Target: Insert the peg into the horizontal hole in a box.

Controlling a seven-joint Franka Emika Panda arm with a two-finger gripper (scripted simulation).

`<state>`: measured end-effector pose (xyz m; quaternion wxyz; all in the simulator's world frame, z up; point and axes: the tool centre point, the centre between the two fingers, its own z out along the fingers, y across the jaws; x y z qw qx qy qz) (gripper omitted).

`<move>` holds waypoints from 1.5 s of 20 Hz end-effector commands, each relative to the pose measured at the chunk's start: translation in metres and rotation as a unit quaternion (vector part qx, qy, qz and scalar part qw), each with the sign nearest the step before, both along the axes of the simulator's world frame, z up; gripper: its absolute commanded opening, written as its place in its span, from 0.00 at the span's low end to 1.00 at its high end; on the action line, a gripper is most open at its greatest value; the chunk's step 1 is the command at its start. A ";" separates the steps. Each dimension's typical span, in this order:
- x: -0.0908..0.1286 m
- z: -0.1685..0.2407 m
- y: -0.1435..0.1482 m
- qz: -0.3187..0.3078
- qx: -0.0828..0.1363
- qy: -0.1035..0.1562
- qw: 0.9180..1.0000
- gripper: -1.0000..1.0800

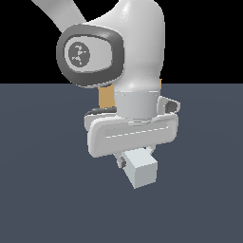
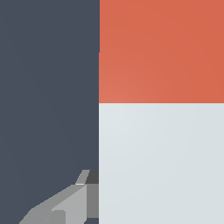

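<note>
Peg (image 2: 161,131) filled over half the wrist view, grey end (image 1: 140,171) sticking out at 5 o'clock below the gripper (image 1: 135,159), fingers clamped on it. Box (image 1: 106,98) sat behind the arm; hole hidden, so alignment can't be judged.

The exterior view sits low and close in front of the arm (image 1: 128,61), facing it head-on across the dark floor (image 1: 42,199), so the arm's wrist fills the middle and hides most of the box (image 1: 105,97) behind it. The pale end of the peg (image 1: 140,170) points toward this camera, below the wrist. The wrist view looks along the gripper at very close range: the peg (image 2: 162,109) fills over half the picture, floor (image 2: 48,87) beside it, one finger (image 2: 70,203) touching it. Both views share the peg and floor.
</note>
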<state>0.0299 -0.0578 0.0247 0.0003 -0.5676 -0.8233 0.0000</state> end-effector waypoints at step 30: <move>-0.034 0.088 0.007 -0.198 0.001 0.000 0.980 0.00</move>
